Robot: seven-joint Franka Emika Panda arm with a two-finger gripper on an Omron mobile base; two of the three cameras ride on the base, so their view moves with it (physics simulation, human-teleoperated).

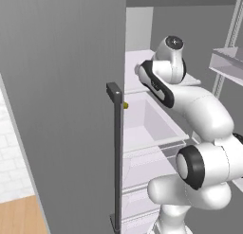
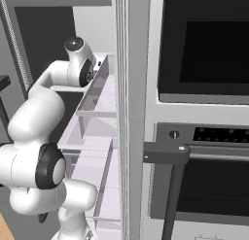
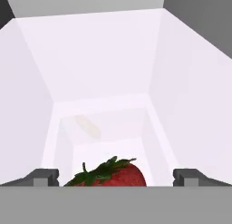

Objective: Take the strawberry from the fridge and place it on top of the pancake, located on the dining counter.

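The strawberry [image 3: 118,177], bright red with green leaves, lies on the white floor of a fridge shelf at the bottom middle of the hand view. My gripper [image 3: 116,179] is open, its two dark fingertips [image 3: 45,177] standing wide apart on either side of the berry without touching it. In the base views my arm reaches into the open fridge [image 1: 61,110], with the wrist [image 1: 168,58] over a white shelf [image 1: 137,62]. The pancake and the dining counter are out of view.
The grey fridge door with its dark bar handle [image 1: 115,152] stands open on the left. A small yellow fruit [image 1: 126,105] sits by a clear drawer [image 1: 152,126]. On the right, the other door [image 2: 131,112] stands edge-on beside a dark oven [image 2: 209,49].
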